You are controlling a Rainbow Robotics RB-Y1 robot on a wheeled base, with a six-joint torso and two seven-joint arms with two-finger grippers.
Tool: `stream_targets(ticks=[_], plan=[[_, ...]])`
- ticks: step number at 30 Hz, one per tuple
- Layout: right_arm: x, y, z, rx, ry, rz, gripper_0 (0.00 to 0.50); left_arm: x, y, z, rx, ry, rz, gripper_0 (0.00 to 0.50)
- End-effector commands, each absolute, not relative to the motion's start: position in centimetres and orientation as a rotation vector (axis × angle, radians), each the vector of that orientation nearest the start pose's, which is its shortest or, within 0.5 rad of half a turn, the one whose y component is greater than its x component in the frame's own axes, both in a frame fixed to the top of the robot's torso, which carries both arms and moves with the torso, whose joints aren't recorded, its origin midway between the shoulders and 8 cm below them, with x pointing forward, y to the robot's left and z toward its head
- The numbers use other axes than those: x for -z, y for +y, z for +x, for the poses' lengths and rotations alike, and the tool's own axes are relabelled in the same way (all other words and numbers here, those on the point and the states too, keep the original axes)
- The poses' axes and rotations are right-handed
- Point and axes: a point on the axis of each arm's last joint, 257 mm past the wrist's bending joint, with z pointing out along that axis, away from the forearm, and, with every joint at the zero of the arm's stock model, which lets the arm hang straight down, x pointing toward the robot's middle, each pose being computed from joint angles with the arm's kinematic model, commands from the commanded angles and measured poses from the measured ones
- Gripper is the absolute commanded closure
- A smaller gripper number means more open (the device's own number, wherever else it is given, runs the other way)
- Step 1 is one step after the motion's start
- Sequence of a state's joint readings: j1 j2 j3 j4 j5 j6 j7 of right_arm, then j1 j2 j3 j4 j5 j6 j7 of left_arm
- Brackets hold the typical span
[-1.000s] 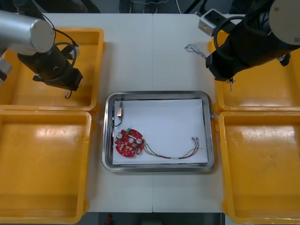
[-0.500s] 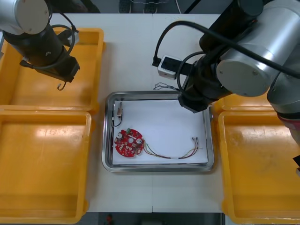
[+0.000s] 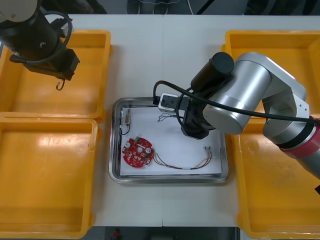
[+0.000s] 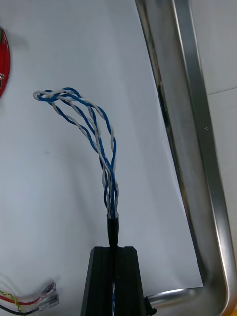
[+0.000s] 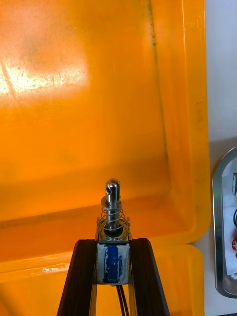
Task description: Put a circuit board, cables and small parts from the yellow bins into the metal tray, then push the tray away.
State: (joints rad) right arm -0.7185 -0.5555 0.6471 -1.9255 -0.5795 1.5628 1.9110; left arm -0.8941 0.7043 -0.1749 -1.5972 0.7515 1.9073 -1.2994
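In left pincer (image 5: 113, 245), small metal part (image 5: 112, 224)

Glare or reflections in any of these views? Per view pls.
Left wrist view: bright glare patch on the floor of the yellow bin beyond the left gripper, shut on a small metal part. Right wrist view: streaky reflections along the rim of the metal tray; right gripper, shut on the blue and white cable. Front view: soft sheen in both near bins.

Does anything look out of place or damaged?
Nothing stands out. The circuit board lies in the metal tray; right gripper holds the twisted cable over it, left gripper a small metal part over a yellow bin.
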Motion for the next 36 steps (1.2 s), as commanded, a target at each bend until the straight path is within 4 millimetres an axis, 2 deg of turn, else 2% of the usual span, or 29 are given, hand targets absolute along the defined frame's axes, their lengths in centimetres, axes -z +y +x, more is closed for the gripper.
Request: stream_targets(ticks=[1,7,15,17,18,19,29,36], plan=[[23.0,-8.8,47.3,0.343,1.993,-1.672,0.5,8.2,28.2,51.7,-0.084,2.675,0.124,0.5],[24.2,-9.6,48.6,0.378,1.991,-1.665,0.5,8.2,27.9,51.5,-0.072,2.675,0.129,0.5],[25.1,-10.4,49.0,0.422,1.991,-1.69,0.5,8.2,27.8,51.5,-0.068,2.677,0.125,0.5],[25.2,-10.3,48.9,0.418,1.996,-1.686,0.143,8.2,27.8,51.5,-0.066,2.677,0.124,0.5],[25.2,-10.2,48.9,0.416,1.997,-1.683,0.025,8.2,27.8,51.5,-0.066,2.678,0.124,0.499],[25.2,-10.2,48.9,0.415,1.996,-1.682,0.0,8.2,27.8,51.5,-0.066,2.677,0.124,0.5],[23.6,-9.5,48.4,0.405,1.986,-1.661,0.0,8.2,27.8,51.5,-0.066,2.678,0.124,0.5],[20.2,-10.0,46.6,0.406,2.082,-1.615,0.0,8.2,27.5,51.4,-0.052,2.681,0.121,0.5]])
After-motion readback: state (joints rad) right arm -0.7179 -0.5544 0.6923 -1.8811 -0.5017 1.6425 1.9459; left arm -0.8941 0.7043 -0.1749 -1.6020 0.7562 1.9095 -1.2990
